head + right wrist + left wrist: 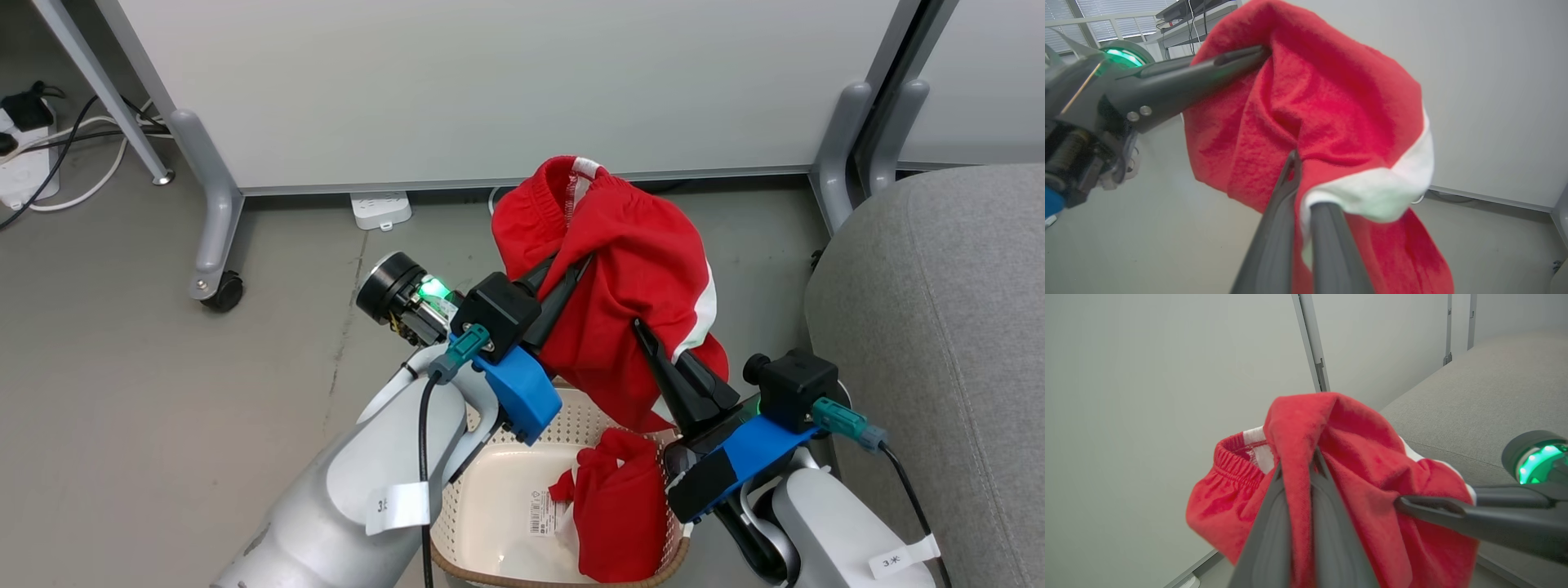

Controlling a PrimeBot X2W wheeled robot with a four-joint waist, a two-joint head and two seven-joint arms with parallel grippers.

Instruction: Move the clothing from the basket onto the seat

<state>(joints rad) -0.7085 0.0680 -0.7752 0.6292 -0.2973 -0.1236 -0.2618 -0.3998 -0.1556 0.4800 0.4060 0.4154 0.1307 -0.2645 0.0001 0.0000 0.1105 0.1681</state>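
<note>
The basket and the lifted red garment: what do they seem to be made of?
The basket looks like smooth cream plastic: its wall has rows of small holes. The lifted red garment looks like soft, matt, fuzzy fabric, perhaps knitted: it folds and has a gathered waistband.

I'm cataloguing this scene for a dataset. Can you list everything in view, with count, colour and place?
held garment: 1, red with white trim, in the air above the basket
second garment: 1, red, inside the basket, right side
basket: 1, cream-white with brown rim, on the floor between the arms
label: 1, white, on the basket's floor
seat: 1, grey, at the right
panels: 2, pale grey with grey legs, behind the basket
power strip: 1, white, on the floor under a panel
cables: several, black and white, floor at far left
left gripper: 1, dark, shut on held garment
right gripper: 1, dark, shut on held garment
</note>
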